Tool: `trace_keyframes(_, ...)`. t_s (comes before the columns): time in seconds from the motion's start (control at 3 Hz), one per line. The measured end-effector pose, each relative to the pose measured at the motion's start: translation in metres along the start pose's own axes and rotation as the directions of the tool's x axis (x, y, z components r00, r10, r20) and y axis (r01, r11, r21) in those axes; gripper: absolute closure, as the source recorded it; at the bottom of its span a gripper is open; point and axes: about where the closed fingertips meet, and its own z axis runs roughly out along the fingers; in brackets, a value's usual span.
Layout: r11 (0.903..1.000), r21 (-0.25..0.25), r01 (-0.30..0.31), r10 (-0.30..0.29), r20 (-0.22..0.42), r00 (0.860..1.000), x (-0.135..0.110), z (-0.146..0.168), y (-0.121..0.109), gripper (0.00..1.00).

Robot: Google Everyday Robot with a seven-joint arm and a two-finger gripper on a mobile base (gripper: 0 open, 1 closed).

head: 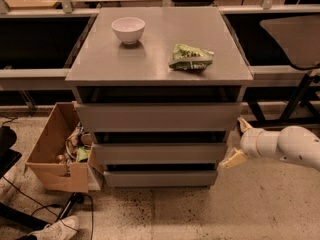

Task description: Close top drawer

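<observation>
The grey cabinet [160,59] has three drawers. The top drawer [157,117] is the uppermost one, with a plain front. It stands pulled out a little, with a dark gap above its front. My gripper [237,142] is at the cabinet's right front corner, level with the middle drawer [157,153]. It is open, with one tan fingertip [244,124] near the top drawer's lower right corner and the other [230,160] lower, by the middle drawer's right end. It holds nothing. My white arm [287,146] reaches in from the right.
A white bowl [128,29] and a green snack bag [191,57] lie on the cabinet top. An open cardboard box [52,154] of clutter stands at the cabinet's left. A shoe [55,229] and cables lie front left. A grey tabletop [295,34] on black legs stands right.
</observation>
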Motion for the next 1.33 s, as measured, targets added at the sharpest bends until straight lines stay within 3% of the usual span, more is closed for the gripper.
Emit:
trace_keyframes(0.33,1.0000,0.000,0.000,0.000,0.000,1.000,0.000,0.000,0.000,0.17)
trace_keyframes(0.67,0.9998,-0.010,0.020,-0.020,-0.013,1.000,-0.002,-0.003,0.002,0.40)
trace_keyframes(1.0,0.9936,-0.098,0.056,-0.068,-0.120,0.990,0.011,-0.032,0.028,0.63)
trace_keyframes(1.33,0.9776,-0.181,0.108,-0.158,-0.294,0.943,-0.010,-0.145,0.029,0.94)
